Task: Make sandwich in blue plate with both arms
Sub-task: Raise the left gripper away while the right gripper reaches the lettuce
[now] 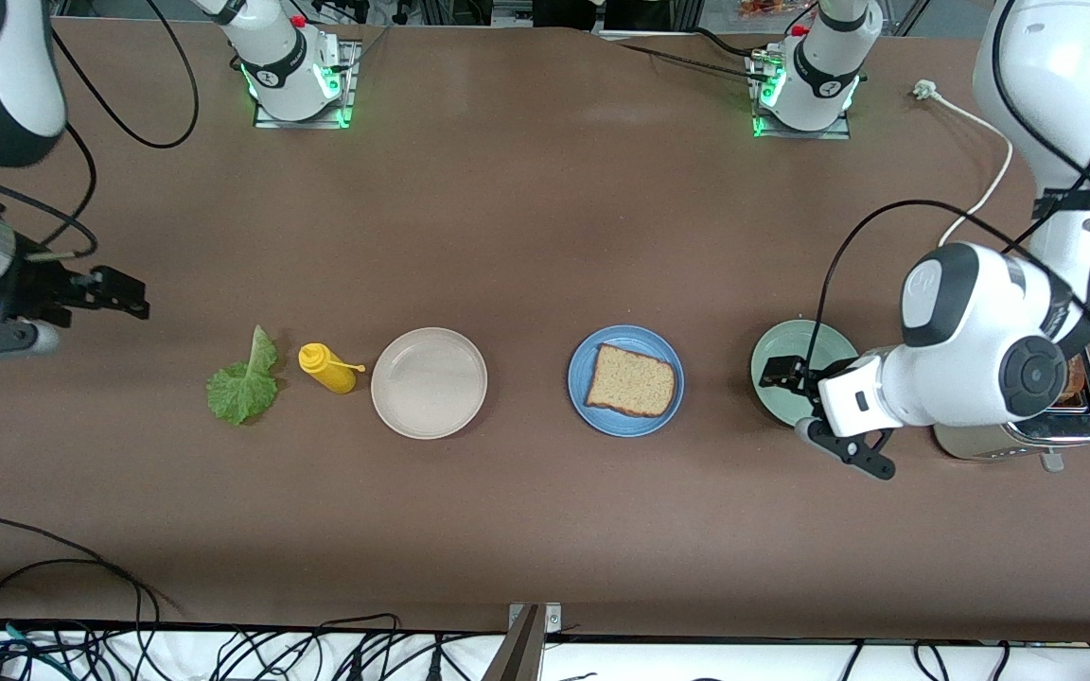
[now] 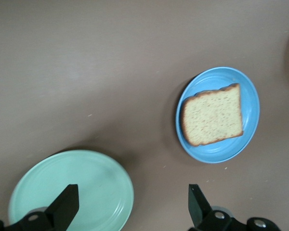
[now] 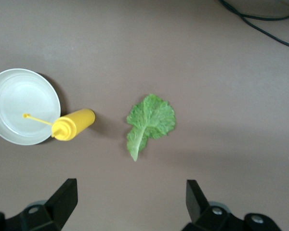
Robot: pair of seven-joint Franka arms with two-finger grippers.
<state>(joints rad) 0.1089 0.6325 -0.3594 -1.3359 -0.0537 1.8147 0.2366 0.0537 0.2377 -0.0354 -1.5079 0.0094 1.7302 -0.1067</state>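
Left tool (image 1: 808, 399) open over green plate (image 1: 777, 359) — toaster (image 1: 1028, 430) beside.

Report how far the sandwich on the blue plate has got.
Done: one bread slice lies on the blue plate. In hand: nothing. The left gripper is open over the pale green plate; the right gripper is open over the table's right-arm end. Left: the lettuce leaf, on the table beside the mustard bottle, and a second slice.
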